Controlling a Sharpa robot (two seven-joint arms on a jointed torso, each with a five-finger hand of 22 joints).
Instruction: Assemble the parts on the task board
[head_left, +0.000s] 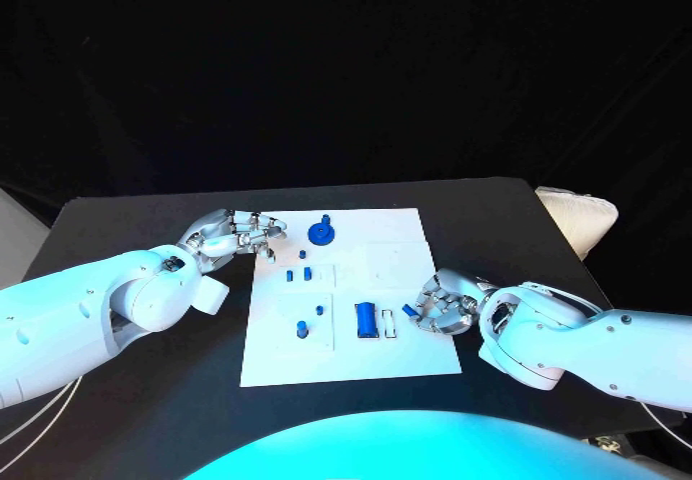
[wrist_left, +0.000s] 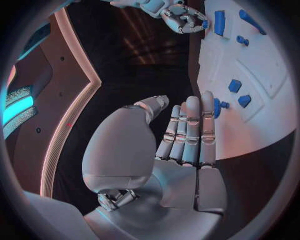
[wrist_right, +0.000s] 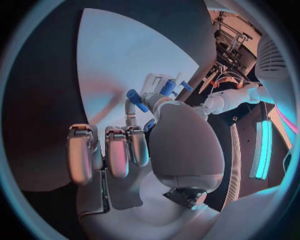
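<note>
Right hand (head_left: 450, 302) at task board (head_left: 389, 355) right edge, pinching small blue part (wrist_right: 136, 97), left hand (head_left: 238, 234) empty, fingers straight, at board's far-left corner

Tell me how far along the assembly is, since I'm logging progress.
Early, as far as the pictures tell. Done: nothing clearly; whether the blue parts on the task board stand seated is unclear. In hand: the right hand at the board's right edge pinches a small blue piece. The left hand is open and holds nothing at the board's far left corner. Left: several loose-looking parts.
</note>
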